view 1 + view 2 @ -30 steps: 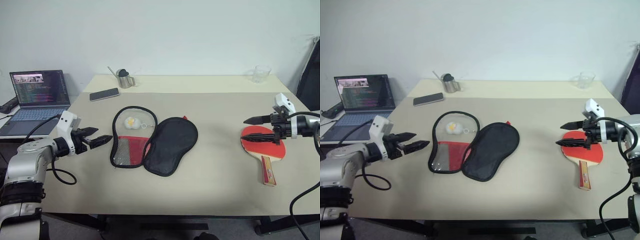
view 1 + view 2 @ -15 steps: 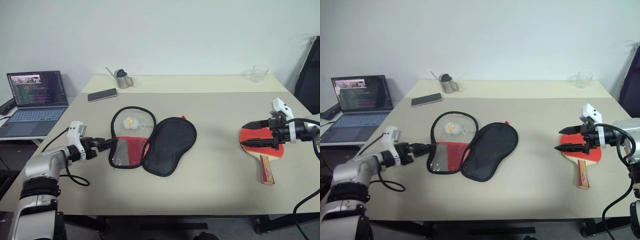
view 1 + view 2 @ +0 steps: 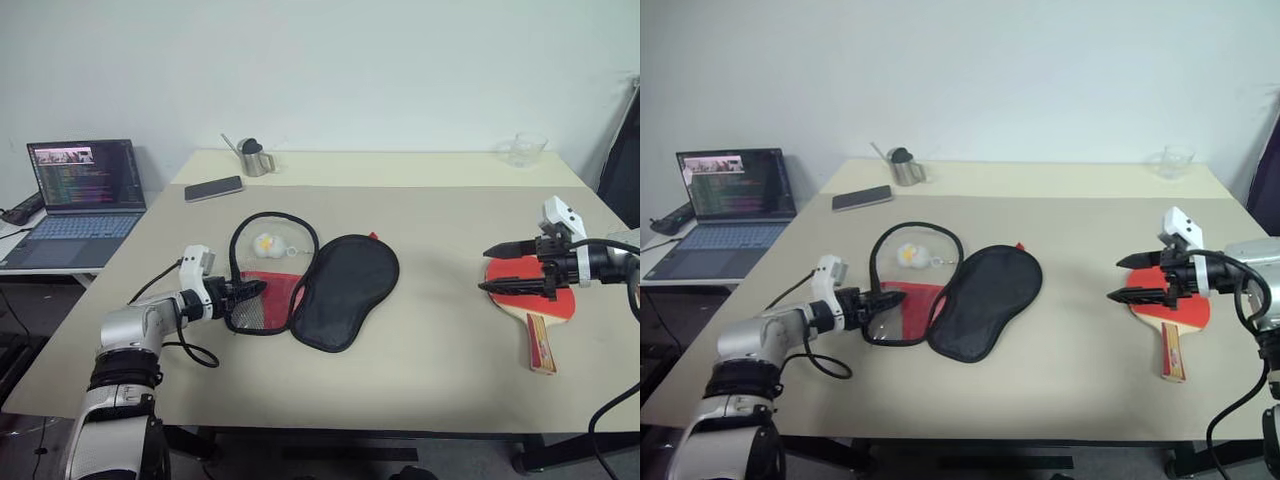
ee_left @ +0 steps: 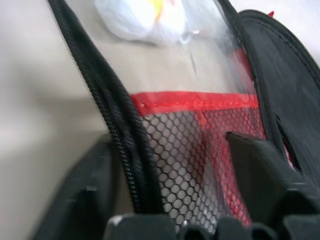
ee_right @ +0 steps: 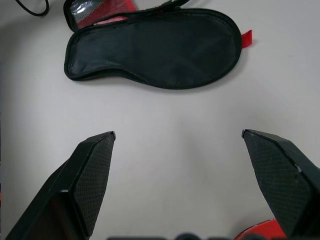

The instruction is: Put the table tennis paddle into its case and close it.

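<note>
While the left pincer (image 3: 252, 289) straddles the case (image 3: 345, 288) rim, its grip stays unclear.

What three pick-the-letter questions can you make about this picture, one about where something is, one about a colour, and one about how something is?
1. Where does the table tennis paddle lie?
A. On the table, under the right claw
B. Inside the case
C. On the laptop

2. What colour is the paddle's round part?
A. Blue
B. Red
C. Green

3. How is the case?
A. Zipped shut
B. Lying open in two halves
C. Standing upright

Answers: 1 A, the paddle lies flat at the table's right side beneath that claw. 2 B, its rubber face is red. 3 B, the black half is folded out beside the red mesh half, whose edge sits between the left claw's fingers.
</note>
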{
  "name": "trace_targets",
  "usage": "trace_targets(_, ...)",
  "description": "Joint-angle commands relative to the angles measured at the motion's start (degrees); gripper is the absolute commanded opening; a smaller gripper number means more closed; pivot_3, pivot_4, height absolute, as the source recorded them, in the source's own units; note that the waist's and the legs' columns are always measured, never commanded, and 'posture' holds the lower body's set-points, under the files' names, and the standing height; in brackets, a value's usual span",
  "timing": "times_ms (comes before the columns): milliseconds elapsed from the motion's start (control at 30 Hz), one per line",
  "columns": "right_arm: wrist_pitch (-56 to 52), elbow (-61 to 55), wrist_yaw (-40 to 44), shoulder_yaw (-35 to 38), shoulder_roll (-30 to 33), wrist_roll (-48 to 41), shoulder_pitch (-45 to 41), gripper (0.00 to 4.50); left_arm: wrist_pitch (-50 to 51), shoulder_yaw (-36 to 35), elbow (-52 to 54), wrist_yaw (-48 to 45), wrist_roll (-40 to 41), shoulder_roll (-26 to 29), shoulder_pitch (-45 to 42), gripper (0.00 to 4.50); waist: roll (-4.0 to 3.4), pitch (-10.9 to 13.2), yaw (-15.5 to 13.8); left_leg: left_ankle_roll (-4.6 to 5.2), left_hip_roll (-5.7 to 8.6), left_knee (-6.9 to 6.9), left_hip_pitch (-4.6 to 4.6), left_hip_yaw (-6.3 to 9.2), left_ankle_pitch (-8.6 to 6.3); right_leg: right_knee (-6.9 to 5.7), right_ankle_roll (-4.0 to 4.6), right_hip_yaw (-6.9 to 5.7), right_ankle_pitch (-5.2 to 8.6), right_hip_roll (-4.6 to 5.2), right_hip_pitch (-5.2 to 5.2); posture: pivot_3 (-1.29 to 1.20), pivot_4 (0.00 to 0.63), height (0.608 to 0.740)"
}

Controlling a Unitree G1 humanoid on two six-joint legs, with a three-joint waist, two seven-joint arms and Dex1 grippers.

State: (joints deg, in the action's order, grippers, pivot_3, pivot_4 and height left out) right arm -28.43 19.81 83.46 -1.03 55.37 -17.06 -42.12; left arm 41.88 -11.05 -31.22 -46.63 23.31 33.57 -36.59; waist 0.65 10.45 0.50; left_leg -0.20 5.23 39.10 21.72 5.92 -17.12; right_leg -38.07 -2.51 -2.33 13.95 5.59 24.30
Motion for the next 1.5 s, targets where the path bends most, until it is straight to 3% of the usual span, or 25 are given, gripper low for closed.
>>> trace_targets(33, -0.6, -2.6, -0.2, 2.8, 1.7, -1.6, 0.1, 4.5, 1.6, -0.4, 4.2, 1.6, 1.1, -1.4, 0.7, 2.09, 0.0, 0.0, -0.2, 0.0, 0.0, 0.0, 0.0, -0.01, 0.0, 0.0, 0.0, 0.0, 0.0, 0.0, 0.0, 0.0, 0.15, 0.74)
trace_targets(167, -0.9, -3.6, -0.1, 2.9, 2.0, -1.7, 0.8, 4.5, 1.1, -1.9, 6.7, 5.4, 1.4, -4.0, 1.1, 0.57, 0.01, 0.0, -0.4, 0.0, -0.01, 0.0, 0.0, 0.0, 0.0, 0.0, 0.0, 0.0, 0.0, 0.0, 0.0, 0.0, 0.15, 0.74)
trace_targets(233, -1.1, -3.9, -0.1, 2.9, 2.1, -1.7, 1.0, 4.5, 0.3, -2.0, 8.0, 6.4, 1.5, -5.0, 1.8, 0.03, 0.01, 0.0, -0.4, 0.0, 0.0, 0.0, 0.0, -0.01, 0.0, 0.0, 0.0, 0.0, 0.0, 0.01, 0.0, 0.0, 0.15, 0.74)
trace_targets(433, -1.3, -4.4, 0.1, 2.7, 2.1, -1.7, 1.0, 4.5, -0.6, -5.2, 13.4, 12.6, 4.0, -10.8, 1.7, 0.03, 0.03, 0.0, -0.5, -0.01, -0.01, 0.03, 0.01, -0.01, 0.0, 0.0, -0.01, 0.0, -0.01, 0.01, -0.01, 0.0, 0.15, 0.74)
trace_targets(633, -1.0, -3.8, 0.2, 2.3, 1.8, -1.4, 0.7, 4.5, -1.1, -3.5, 17.5, 17.6, 3.9, -16.3, 0.0, 0.03, 0.04, 0.0, -0.5, -0.01, -0.01, 0.04, 0.03, -0.03, 0.0, 0.03, -0.03, 0.0, -0.02, 0.01, -0.01, 0.0, 0.15, 0.74)
trace_targets(767, -0.6, -3.5, 0.5, 1.6, 1.5, -1.0, 0.6, 4.5, -3.9, -2.2, 14.7, 18.8, 3.0, -19.4, -2.7, 0.03, 0.06, 0.0, -0.6, -0.01, 0.0, 0.07, 0.03, -0.03, 0.0, 0.03, -0.05, 0.0, -0.04, 0.01, -0.03, 0.0, 0.15, 0.74)
trace_targets(1067, -0.5, -3.5, 0.6, 0.7, 0.8, -0.8, 0.1, 4.5, -6.6, 0.8, 7.0, 20.4, 0.0, -22.2, -7.0, 0.03, 0.07, 0.0, -0.5, -0.01, 0.0, 0.06, 0.02, -0.07, 0.0, 0.03, -0.06, 0.02, -0.04, 0.01, -0.03, 0.0, 0.15, 0.74)
trace_targets(1367, -0.6, -4.2, 0.7, 0.8, 0.8, -1.1, 0.9, 4.5, -4.0, 3.3, 10.0, 21.0, -1.4, -21.6, -4.6, 0.03, 0.08, 0.0, -0.6, -0.01, 0.01, 0.07, 0.03, -0.06, 0.0, 0.05, -0.07, 0.02, -0.05, 0.01, -0.02, 0.0, 0.15, 0.74)
trace_targets(1500, -0.5, -3.9, 0.7, 0.5, 0.7, -0.9, 0.9, 4.5, -3.3, 3.1, 11.8, 22.6, -1.6, -21.4, -3.9, 1.09, 0.08, 0.0, -0.6, -0.01, 0.01, 0.07, 0.03, -0.05, 0.0, 0.05, -0.07, 0.02, -0.05, 0.01, -0.02, 0.0, 0.15, 0.74)
